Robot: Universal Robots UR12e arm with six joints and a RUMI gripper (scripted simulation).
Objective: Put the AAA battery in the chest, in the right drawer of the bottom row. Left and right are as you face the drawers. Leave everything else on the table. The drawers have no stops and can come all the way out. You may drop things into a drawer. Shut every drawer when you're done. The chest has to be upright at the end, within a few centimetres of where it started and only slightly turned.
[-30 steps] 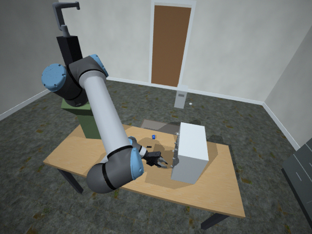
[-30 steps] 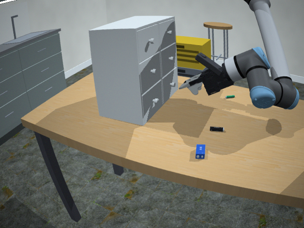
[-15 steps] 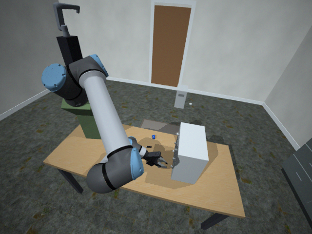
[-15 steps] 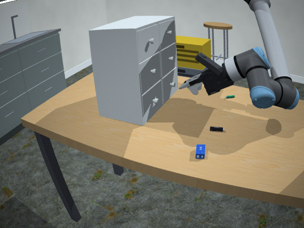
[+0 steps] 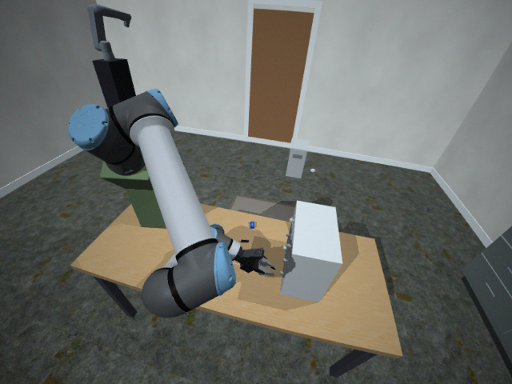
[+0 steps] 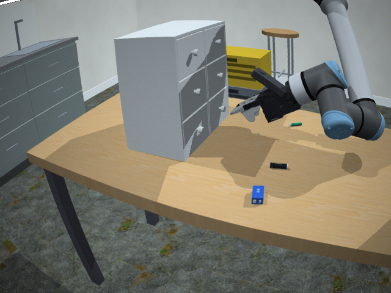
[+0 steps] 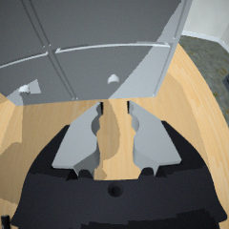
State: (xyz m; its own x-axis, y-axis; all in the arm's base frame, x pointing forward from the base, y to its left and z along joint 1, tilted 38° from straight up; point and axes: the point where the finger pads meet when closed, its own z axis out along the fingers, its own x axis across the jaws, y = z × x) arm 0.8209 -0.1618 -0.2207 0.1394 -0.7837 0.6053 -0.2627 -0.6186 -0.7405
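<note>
Here your tool, narrow and holding nothing, faces the bottom right drawer's knob dead ahead, just short of it.

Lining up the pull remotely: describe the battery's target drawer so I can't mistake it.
On the wooden table stands a white chest, three rows of two drawers. The target drawer is bottom row, right column; alone among them, its knob sits directly ahead of the gripper tips.
</note>
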